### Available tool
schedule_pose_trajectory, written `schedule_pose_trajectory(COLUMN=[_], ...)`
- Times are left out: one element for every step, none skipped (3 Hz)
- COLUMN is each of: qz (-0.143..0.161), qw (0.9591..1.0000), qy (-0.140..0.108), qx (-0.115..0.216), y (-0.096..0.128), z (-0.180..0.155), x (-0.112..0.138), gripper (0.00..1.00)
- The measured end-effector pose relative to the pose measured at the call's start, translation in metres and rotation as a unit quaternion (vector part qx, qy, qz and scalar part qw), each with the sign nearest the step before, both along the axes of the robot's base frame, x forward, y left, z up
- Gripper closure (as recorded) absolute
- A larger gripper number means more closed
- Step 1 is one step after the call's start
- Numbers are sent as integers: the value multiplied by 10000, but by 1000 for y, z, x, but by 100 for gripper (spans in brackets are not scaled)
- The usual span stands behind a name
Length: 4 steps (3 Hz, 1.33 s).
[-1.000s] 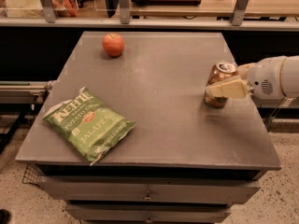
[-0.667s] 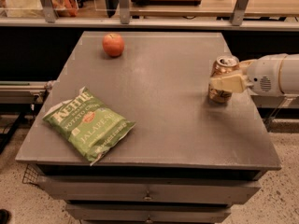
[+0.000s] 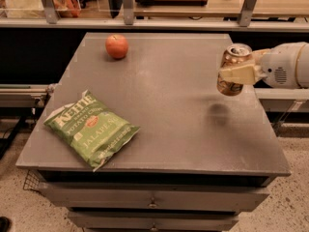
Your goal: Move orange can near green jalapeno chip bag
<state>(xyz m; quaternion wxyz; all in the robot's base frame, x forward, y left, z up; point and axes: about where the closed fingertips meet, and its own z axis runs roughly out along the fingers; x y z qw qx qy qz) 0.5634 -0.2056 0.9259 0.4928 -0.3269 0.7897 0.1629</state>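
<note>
The orange can [image 3: 234,57], bronze-toned with a silver top, hangs in the air above the right side of the grey table [image 3: 174,105], upright, with its shadow on the table below it. My gripper [image 3: 235,74] reaches in from the right edge and is shut on the can's side. The green jalapeno chip bag [image 3: 91,128] lies flat near the table's front left corner, far to the left of the can.
A round orange-red apple [image 3: 117,46] sits at the back left of the table. A shelf with metal posts [image 3: 125,4] runs behind the table. Drawers [image 3: 152,202] are below the table's front edge.
The gripper has lifted the can off the table and it now hangs higher, with a shadow beneath it. The bag and the apple have not moved.
</note>
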Motion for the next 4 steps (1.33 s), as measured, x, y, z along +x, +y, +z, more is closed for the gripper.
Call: schedule_pose_trajectory(qz=[311, 853, 1466, 1541], qw=[9992, 9941, 9837, 9820], qy=[184, 395, 379, 370], qx=[175, 550, 973, 1025], y=[27, 79, 137, 144], z=[-16, -40, -44, -43], x=[-15, -26, -31, -32], gripper=[100, 100, 100, 100])
